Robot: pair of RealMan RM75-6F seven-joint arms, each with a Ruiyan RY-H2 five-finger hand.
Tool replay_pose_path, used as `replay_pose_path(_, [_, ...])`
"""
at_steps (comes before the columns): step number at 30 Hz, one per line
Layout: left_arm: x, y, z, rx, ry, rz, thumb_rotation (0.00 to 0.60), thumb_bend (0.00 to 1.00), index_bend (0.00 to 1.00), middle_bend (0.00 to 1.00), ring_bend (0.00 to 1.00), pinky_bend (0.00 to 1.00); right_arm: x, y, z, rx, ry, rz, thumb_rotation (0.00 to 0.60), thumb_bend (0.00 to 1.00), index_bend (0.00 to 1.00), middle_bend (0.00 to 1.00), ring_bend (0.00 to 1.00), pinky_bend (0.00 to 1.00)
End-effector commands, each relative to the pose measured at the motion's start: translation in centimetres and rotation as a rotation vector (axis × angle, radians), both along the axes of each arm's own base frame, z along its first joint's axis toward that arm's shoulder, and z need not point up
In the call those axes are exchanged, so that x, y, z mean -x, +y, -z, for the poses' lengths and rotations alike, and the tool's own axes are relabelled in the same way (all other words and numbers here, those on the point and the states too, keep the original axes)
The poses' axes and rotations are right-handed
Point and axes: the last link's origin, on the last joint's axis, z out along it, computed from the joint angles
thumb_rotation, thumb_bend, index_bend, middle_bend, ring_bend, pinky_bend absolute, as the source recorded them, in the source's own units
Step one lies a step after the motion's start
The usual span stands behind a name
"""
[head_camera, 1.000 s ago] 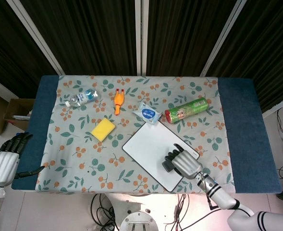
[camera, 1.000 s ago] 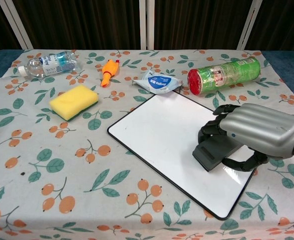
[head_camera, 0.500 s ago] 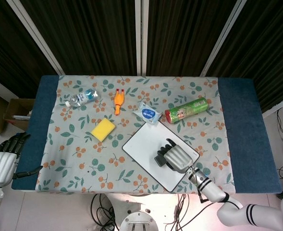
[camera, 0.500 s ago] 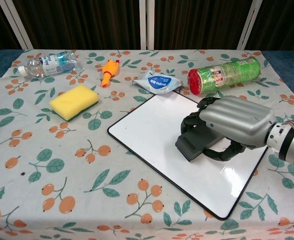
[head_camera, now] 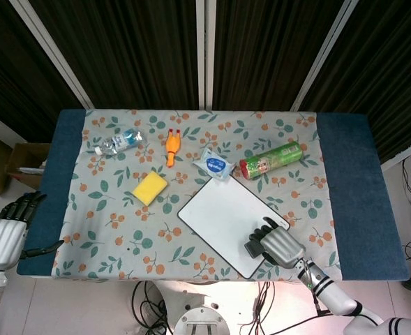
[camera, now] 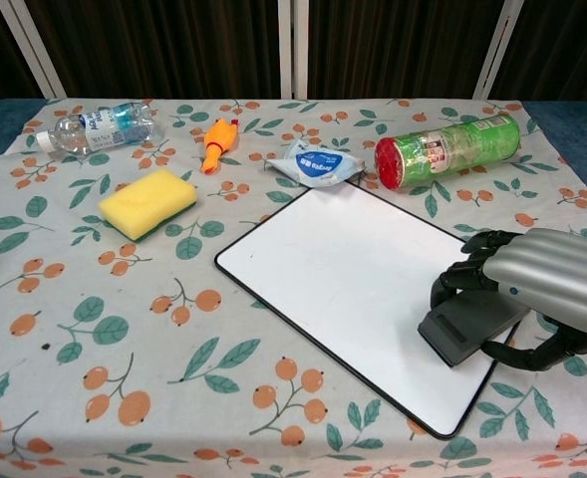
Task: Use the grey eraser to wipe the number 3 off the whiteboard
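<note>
The whiteboard point(head_camera: 222, 213) point(camera: 353, 269) lies tilted on the flowered cloth, and its white surface shows no writing. My right hand point(head_camera: 280, 246) point(camera: 542, 289) holds the grey eraser point(head_camera: 253, 249) point(camera: 464, 332) flat on the board's near right corner, fingers curled over its top. My left hand point(head_camera: 6, 227) hangs off the table's left edge, holding nothing, with fingers loosely apart; the chest view does not show it.
Behind the board lie a green can point(head_camera: 271, 160) point(camera: 447, 148), a wipes packet point(head_camera: 213, 165) point(camera: 314, 164), an orange rubber chicken point(head_camera: 171, 147) point(camera: 216, 142), a water bottle point(head_camera: 118, 142) point(camera: 94, 126) and a yellow sponge point(head_camera: 150, 188) point(camera: 146, 202).
My right hand slid the eraser up-left toward the board's middle, then back down-right to the near right corner. The left hand stayed put.
</note>
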Motion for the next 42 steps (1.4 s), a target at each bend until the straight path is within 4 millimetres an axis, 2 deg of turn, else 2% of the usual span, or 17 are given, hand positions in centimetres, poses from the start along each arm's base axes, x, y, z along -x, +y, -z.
replay_pose_path(1, [-0.1,0.0,-0.1,-0.002,0.002,0.003,0.288,0.03,0.13,0.10,0.12,0.23,0.1,-0.2,0.3,-0.001,-0.003,0.008,0.600,0.47,0.74,0.59,0.53,0.14])
replay_pose_path(5, [-0.1,-0.1,-0.2,-0.004,0.005,0.002,0.288,0.03,0.13,0.10,0.12,0.23,-0.5,-1.4,0.9,0.007,-0.019,0.009,0.600,0.47,0.74,0.59,0.53,0.14])
replay_pose_path(12, [0.1,-0.2,-0.4,-0.007,0.009,-0.006,0.284,0.04,0.13,0.10,0.12,0.23,-1.9,-4.6,1.8,0.091,-0.046,-0.013,0.600,0.48,0.74,0.59,0.53,0.14])
replay_pose_path(17, [0.1,-0.1,-0.3,-0.007,0.009,-0.009,0.285,0.03,0.13,0.10,0.12,0.23,-2.3,-5.5,2.4,0.115,-0.066,-0.013,0.600,0.48,0.74,0.59,0.53,0.14])
replay_pose_path(22, [0.1,-0.1,-0.3,-0.003,0.010,-0.010,0.288,0.03,0.13,0.10,0.12,0.23,-2.0,-5.2,2.5,0.114,-0.064,-0.018,0.600,0.48,0.74,0.59,0.53,0.14])
replay_pose_path(34, [0.0,-0.3,-0.1,0.001,0.010,-0.006,0.288,0.03,0.13,0.10,0.12,0.23,-0.5,-0.7,1.2,0.024,-0.059,-0.035,0.600,0.48,0.74,0.59,0.53,0.14])
replay_pose_path(38, [0.0,-0.4,-0.2,-0.002,0.011,-0.006,0.287,0.03,0.13,0.10,0.12,0.23,-0.5,-0.9,-0.4,0.072,-0.091,-0.032,0.600,0.48,0.74,0.59,0.53,0.14])
replay_pose_path(42, [0.0,-0.4,-0.3,-0.004,0.013,-0.008,0.289,0.03,0.13,0.10,0.12,0.23,-0.1,-2.6,-3.2,0.185,-0.129,-0.006,0.600,0.48,0.74,0.59,0.53,0.15])
